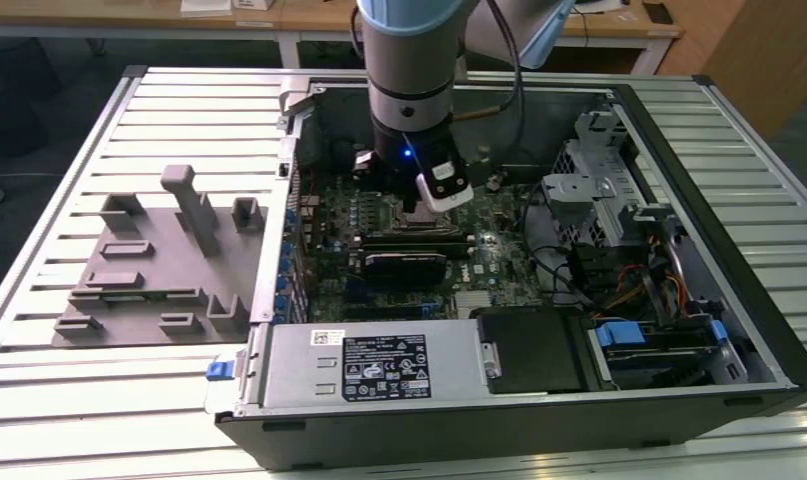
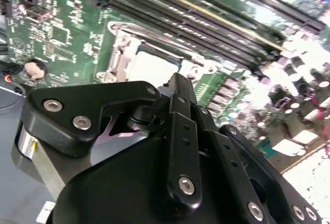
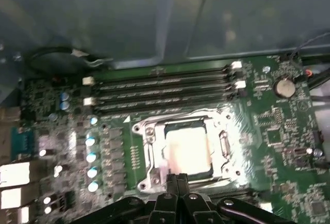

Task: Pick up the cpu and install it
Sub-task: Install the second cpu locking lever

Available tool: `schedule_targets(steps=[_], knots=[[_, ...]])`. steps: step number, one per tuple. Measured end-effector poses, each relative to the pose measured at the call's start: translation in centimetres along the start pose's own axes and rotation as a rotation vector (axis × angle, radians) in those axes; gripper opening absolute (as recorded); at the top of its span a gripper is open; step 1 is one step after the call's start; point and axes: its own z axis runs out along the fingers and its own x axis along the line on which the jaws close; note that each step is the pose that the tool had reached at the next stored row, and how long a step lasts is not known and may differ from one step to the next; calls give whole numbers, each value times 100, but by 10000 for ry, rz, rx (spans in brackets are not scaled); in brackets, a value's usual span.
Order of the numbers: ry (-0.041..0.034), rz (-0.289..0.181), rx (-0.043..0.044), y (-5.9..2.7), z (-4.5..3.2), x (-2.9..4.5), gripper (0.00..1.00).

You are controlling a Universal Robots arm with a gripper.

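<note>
The cpu (image 3: 186,149) is a pale, shiny square lying flat inside the metal socket frame (image 3: 146,154) on the green motherboard. In the second wrist view the cpu (image 2: 150,67) sits in the same frame just past my fingertips. My gripper (image 3: 178,178) hangs close above the cpu's near edge, its two black fingers pressed together with nothing between them. Whether they touch the chip I cannot tell. In the exterior view the gripper (image 1: 414,208) reaches down into the open computer case (image 1: 723,300), and the arm covers part of the socket.
Black memory slots (image 3: 162,92) run beside the socket, next to the case's back wall. A row of capacitors (image 3: 92,157) flanks the socket's other side. On the exterior view's left lies a grey fixture plate (image 1: 163,270). The power supply (image 1: 376,365) and drive cage (image 1: 603,190) crowd the case.
</note>
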Motion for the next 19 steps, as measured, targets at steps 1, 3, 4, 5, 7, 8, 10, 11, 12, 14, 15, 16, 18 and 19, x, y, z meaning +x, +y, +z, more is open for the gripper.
schedule_targets(steps=[1,3,4,5,7,8,10,11,12,14,15,16,18,19], knots=[[-1,-1,13,19,7,-20,11],[-2,-2,57,48,18,-61,11],[-1,-4,82,60,24,-84,11],[3,-4,109,70,31,-109,11],[15,-4,155,91,43,-160,11],[23,-4,177,102,50,-181,11],[35,-2,251,137,68,-198,11],[40,-4,299,159,76,-199,11],[43,-6,340,178,85,-196,11],[45,-9,408,196,99,-192,11],[46,-10,431,199,104,-192,11],[47,-11,463,201,109,-191,11],[48,-13,483,207,115,-190,11],[49,-13,485,207,115,-190,11]])
